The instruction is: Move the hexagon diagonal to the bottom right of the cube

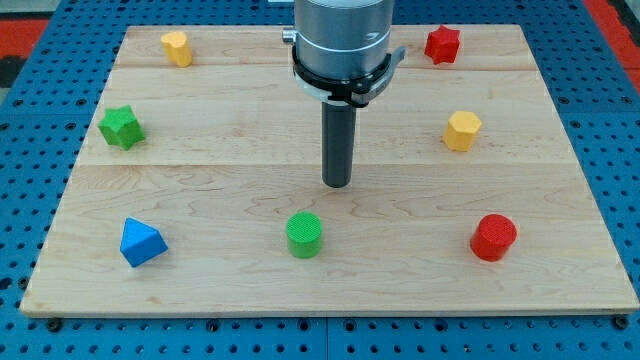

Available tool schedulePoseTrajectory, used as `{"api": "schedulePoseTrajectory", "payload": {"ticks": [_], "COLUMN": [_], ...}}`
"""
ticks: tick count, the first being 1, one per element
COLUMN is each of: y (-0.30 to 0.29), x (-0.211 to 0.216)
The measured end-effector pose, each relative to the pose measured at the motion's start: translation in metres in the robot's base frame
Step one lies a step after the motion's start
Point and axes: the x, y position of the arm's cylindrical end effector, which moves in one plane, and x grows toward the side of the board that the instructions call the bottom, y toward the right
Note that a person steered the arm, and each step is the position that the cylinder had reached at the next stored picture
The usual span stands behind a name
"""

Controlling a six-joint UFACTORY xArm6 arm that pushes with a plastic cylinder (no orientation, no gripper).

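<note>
Rod tip [338, 185] parked mid surface [220, 180] just above green cylinder [305, 234], no fingers on this rig, yellow hexagon [462, 131] way off right, touching nothing, cube can't be picked out

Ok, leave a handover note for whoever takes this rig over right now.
My tip is near the view's middle, touching no block, above the green cylinder. The yellow hexagon sits at the view's right, apart from the tip. No block reads clearly as a cube; the blue block at bottom left is a triangle. Done: nothing evident. Left: confirm the cube, then push the hexagon to its lower right.
</note>
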Motion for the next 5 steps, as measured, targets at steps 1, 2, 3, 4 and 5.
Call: {"api": "schedulePoseTrajectory", "payload": {"ticks": [1,2,3,4,5], "y": [-0.002,-0.002,0.021,0.047,0.075], "x": [0.000,0.000,0.000,0.000,-0.002]}}
